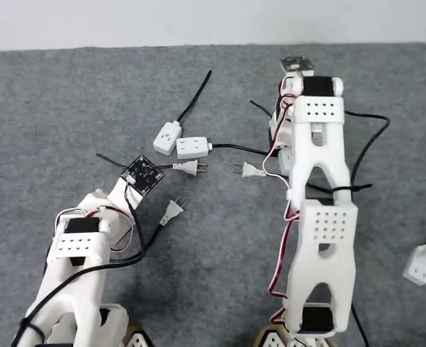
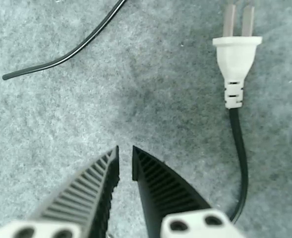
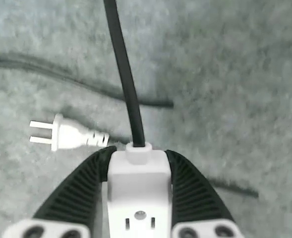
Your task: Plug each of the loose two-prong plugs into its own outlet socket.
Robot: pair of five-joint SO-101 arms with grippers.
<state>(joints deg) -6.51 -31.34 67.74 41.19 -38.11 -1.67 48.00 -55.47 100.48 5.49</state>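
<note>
Right end effector [image 3: 137, 152] is clamped on a white socket [image 3: 138, 188], pads across its two side faces at the cord end. Its black cord [image 3: 126, 74] runs straight out ahead. It sits off to the right-arm side of the free socket block [image 1: 192, 147].

Left end effector [image 2: 125, 148] is narrow, tips almost together with nothing between them, hanging over the grey desk [image 1: 53, 94] on the left-arm side of that block.

Plugs, all loose:
- middle plug [image 1: 189, 168]: just arm-side of the block, prongs toward the right arm
- outer plug [image 1: 250, 170]: between the block and the held socket, prongs pointing back at the block
- near plug [image 2: 236, 54]: farthest arm-side of the block, lying flat beside the left tips, prongs pointing away from the arm

My read on handling:
- The plugs are light, with hard moulded bodies and thin prongs that could bend.
- The cords look springy enough to twist a plug once it's lifted.
- Grip the flat sides of the body behind the flange, not the ribbed strain relief or the prongs.
- The left tips need to widen first.
- The sockets are light, smooth plastic and would skate under a push unless held, so the right arm's clamp matters.
</note>
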